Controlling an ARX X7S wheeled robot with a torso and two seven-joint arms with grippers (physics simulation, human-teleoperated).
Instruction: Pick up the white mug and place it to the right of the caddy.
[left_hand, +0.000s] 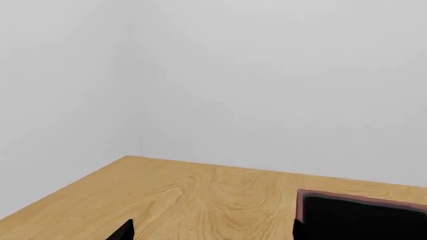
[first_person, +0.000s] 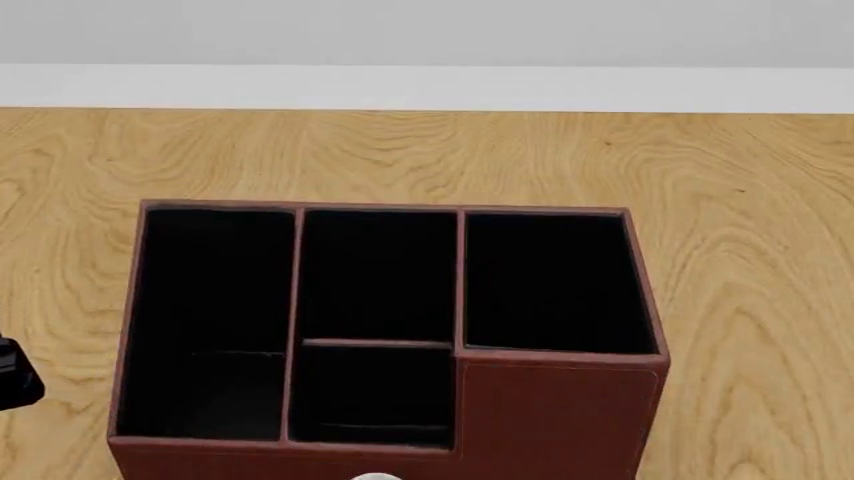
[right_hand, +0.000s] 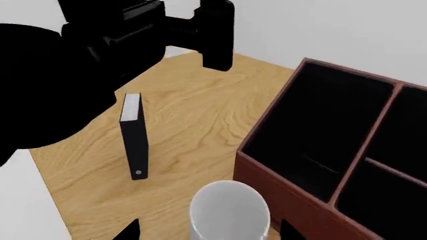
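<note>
The white mug stands on the wooden table close against the outer wall of the caddy; its handle does not show. My right gripper is open, with a fingertip on either side of the mug and a gap at each side. In the head view the reddish-brown caddy fills the middle, and only a sliver of the mug shows at the bottom edge. My left gripper is open over bare table, with a corner of the caddy beside it.
A black book with white pages stands upright on the table, away from the mug on the side opposite the caddy. The black left arm hangs above it. The table's corner meets pale walls. A black arm part shows beside the caddy.
</note>
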